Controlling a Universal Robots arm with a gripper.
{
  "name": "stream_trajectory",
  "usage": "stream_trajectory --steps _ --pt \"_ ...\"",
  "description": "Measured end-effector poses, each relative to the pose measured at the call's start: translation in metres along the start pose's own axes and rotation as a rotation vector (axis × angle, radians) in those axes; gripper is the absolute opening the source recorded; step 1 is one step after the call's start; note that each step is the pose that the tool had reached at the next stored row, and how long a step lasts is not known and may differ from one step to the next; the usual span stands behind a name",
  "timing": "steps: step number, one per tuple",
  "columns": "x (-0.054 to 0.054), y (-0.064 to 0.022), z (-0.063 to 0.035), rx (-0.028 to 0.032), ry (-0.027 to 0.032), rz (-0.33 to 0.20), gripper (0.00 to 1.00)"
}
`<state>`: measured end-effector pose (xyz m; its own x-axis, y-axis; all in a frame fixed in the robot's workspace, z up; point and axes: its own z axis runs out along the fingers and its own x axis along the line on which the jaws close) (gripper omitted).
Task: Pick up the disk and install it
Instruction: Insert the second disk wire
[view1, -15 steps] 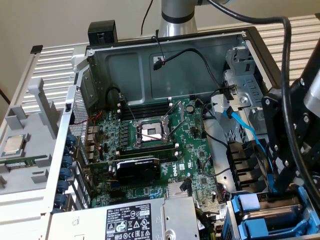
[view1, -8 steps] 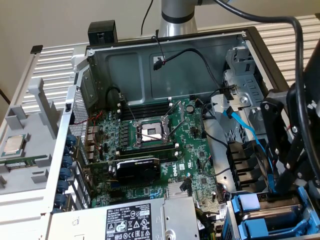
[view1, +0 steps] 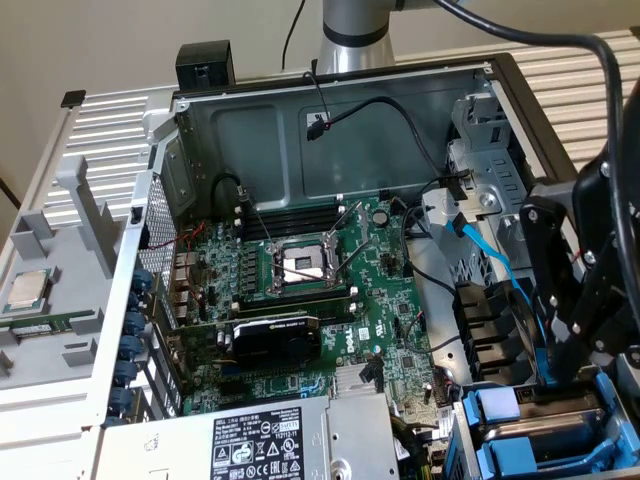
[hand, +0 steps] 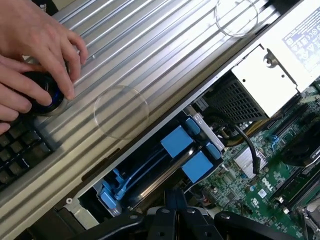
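At the exterior view's left, a processor chip (view1: 27, 289) lay on a grey tray (view1: 60, 340) beside the open computer case (view1: 330, 95). The motherboard (view1: 300, 300) filled its middle. At the case's lower right corner, the gripper (view1: 560, 375) stood over the disk (view1: 545, 420), which sat in its blue carrier in the drive bay; whether the tool was wide or narrow could not be told. A hand (hand: 30, 55) rested on a knob (hand: 47, 95).

In the exterior view, the disk (view1: 560, 425) sits in the case (view1: 350, 110) at five o'clock, the claw (view1: 560, 375) just above it, the motherboard (view1: 330, 300) central.
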<state>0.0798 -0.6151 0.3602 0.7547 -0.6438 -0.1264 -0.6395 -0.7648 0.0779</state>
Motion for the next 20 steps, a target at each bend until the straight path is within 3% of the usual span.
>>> stream_trajectory --steps 3,9,20 --pt "0.0001 -0.0001 -0.0002 0.0088 -0.0073 -0.017 0.11" --pt "0.0 -0.0003 -0.0004 0.0199 -0.0166 -0.047 0.11" --pt "-0.0006 -0.0013 -0.0004 0.027 -0.0225 -0.099 0.11"
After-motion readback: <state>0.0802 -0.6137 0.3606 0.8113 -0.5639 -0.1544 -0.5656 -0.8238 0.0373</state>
